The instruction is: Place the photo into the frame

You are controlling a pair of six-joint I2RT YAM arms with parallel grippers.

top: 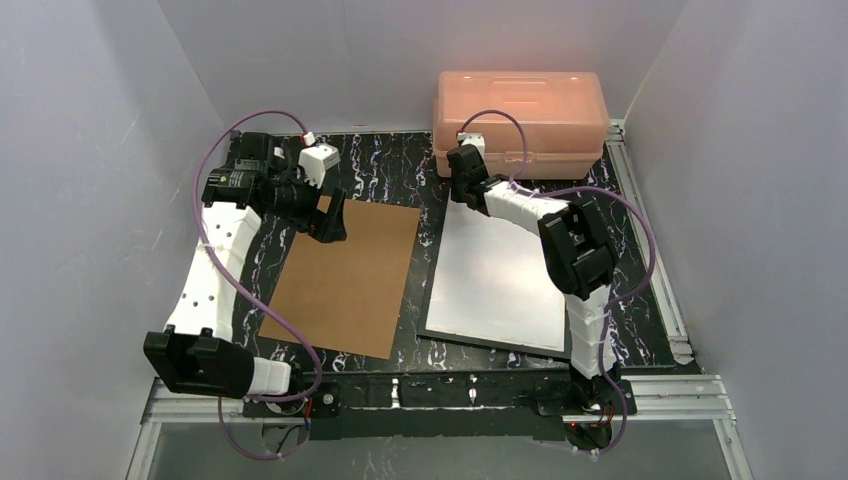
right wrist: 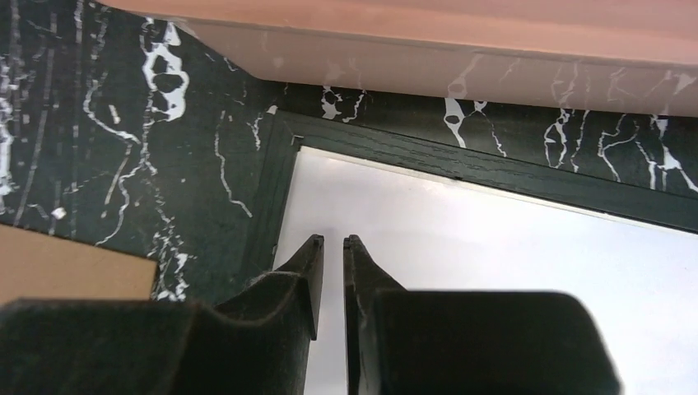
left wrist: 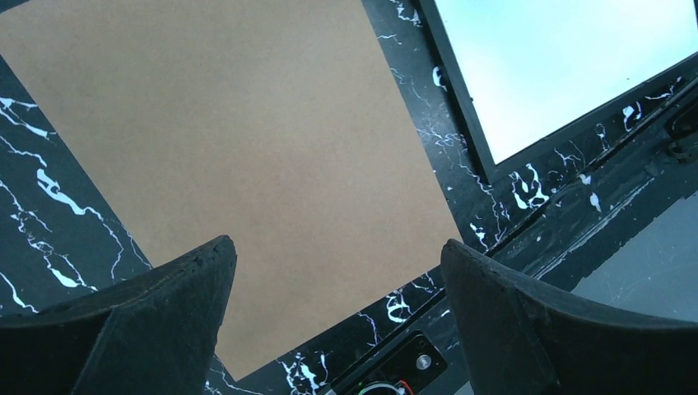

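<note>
The black frame (top: 436, 270) lies flat on the right of the marbled mat. A plain white surface (top: 500, 280) fills it; I cannot tell whether this is the photo's white back or the pane, and no cat print shows. My right gripper (right wrist: 333, 240) hovers over that white surface (right wrist: 494, 247) just inside the frame's far left corner (right wrist: 284, 132). Its fingers are almost together, with only a slit and nothing between them. My left gripper (left wrist: 337, 243) is wide open and empty over the brown backing board (left wrist: 247, 140), with the frame's edge (left wrist: 461, 90) to its right.
The brown backing board (top: 345, 275) lies left of the frame. A pink plastic box (top: 520, 115) stands at the back right, close behind the frame's far edge (right wrist: 461, 164). Grey walls close in on three sides. Purple cables loop over both arms.
</note>
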